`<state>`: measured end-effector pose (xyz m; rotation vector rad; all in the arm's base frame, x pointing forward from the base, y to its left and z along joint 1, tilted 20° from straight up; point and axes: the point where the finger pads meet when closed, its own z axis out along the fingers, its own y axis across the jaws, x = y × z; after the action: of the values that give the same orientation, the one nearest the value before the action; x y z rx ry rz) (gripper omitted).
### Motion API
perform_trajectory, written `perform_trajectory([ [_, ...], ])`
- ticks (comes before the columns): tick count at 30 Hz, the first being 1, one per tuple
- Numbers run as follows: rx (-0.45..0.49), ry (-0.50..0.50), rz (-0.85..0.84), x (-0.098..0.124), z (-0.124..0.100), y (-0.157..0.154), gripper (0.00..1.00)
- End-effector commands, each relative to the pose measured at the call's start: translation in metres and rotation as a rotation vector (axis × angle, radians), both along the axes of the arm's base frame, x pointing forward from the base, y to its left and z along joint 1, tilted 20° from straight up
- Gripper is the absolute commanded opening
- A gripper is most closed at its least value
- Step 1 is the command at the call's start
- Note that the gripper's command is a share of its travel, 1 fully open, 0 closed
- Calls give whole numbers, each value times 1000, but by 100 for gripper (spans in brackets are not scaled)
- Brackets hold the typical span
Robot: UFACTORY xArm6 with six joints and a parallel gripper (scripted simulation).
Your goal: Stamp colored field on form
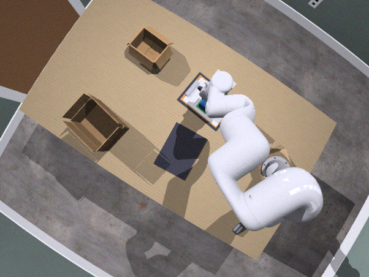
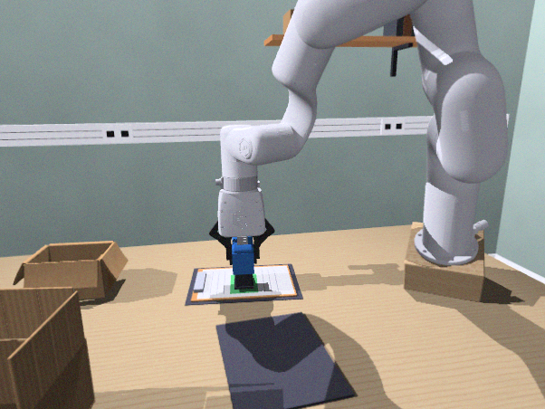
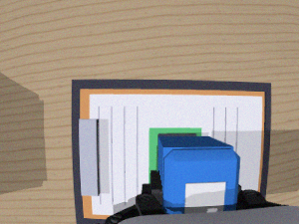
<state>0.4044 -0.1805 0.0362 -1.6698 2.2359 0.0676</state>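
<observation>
My gripper (image 2: 243, 253) is shut on the blue stamp (image 2: 243, 261) and holds it upright. The stamp's black base (image 2: 244, 282) stands on the green field (image 2: 244, 287) of the white form (image 2: 246, 281), which lies on an orange-edged clipboard. In the wrist view the blue stamp (image 3: 197, 172) covers most of the green field (image 3: 173, 139), and only the field's upper left part shows. In the top view the arm hides most of the stamp (image 1: 202, 105). The dark mat (image 2: 281, 357) lies on the table in front of the form, with nothing on it.
Two open cardboard boxes stand on the table's left, one small (image 2: 72, 267) and one larger (image 2: 38, 353). The arm's base stands on a block (image 2: 445, 267) at the right. A shelf (image 2: 344, 41) hangs on the back wall.
</observation>
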Motion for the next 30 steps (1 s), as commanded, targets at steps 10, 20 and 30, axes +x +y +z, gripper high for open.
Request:
perform_trajectory([
  [10, -2, -4, -1, 3, -5, 1, 29],
  [20, -2, -4, -1, 5, -12, 2, 29],
  [30, -2, -4, -1, 9, -27, 6, 29],
])
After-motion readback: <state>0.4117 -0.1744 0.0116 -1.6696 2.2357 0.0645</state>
